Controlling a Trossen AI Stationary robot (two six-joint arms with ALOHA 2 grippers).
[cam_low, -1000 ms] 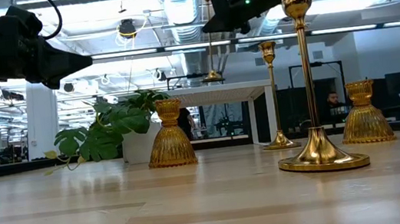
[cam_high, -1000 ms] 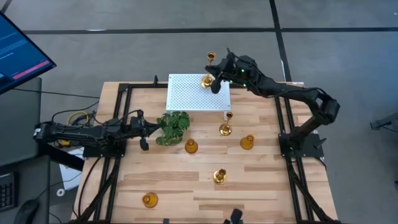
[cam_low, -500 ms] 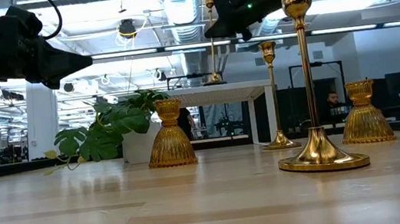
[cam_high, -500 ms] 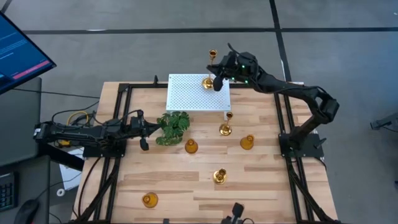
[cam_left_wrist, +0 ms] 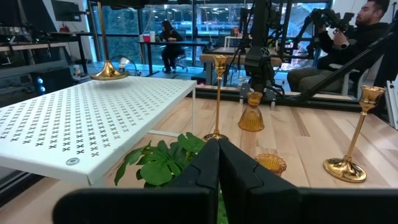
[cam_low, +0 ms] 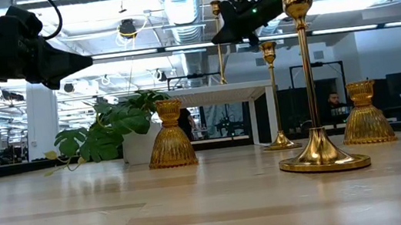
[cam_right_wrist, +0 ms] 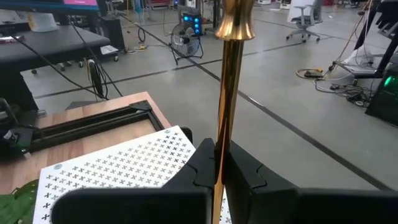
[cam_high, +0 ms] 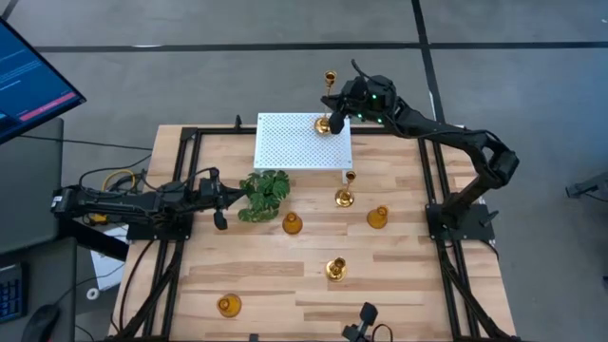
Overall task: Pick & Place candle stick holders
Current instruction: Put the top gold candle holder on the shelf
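My right gripper (cam_high: 334, 120) is over the far right corner of the white perforated platform (cam_high: 294, 144), shut on a tall gold candle stick holder (cam_high: 328, 95) that stands upright. Its round base (cam_left_wrist: 107, 71) sits at the platform's surface. Two more tall holders (cam_high: 344, 195) (cam_high: 335, 269) and three squat ones (cam_high: 378, 217) (cam_high: 292, 223) (cam_high: 228, 305) stand on their bases on the wooden table. My left gripper (cam_high: 226, 198) waits shut at the table's left, beside the green plant (cam_high: 264, 193). My right gripper pinches the tall holder's thin stem (cam_right_wrist: 221, 140) between its two fingers, below the cup (cam_right_wrist: 234, 25). The fingers come nearly level from the table's right side and lie across the stem. The holder stays upright, its base (cam_high: 322, 124) at the platform's far right corner.
The plant stands just near of the platform. Black frame rails (cam_high: 180, 190) run along the table's left and right sides. Open wood lies along the near edge between the holders. A person (cam_left_wrist: 367, 25) sits beyond the table in the left wrist view.
My right gripper has carried the tall holder a little toward the table's right and far edges, over the platform's far right corner, rolling slightly. The holder has stayed upright in the shut fingers.
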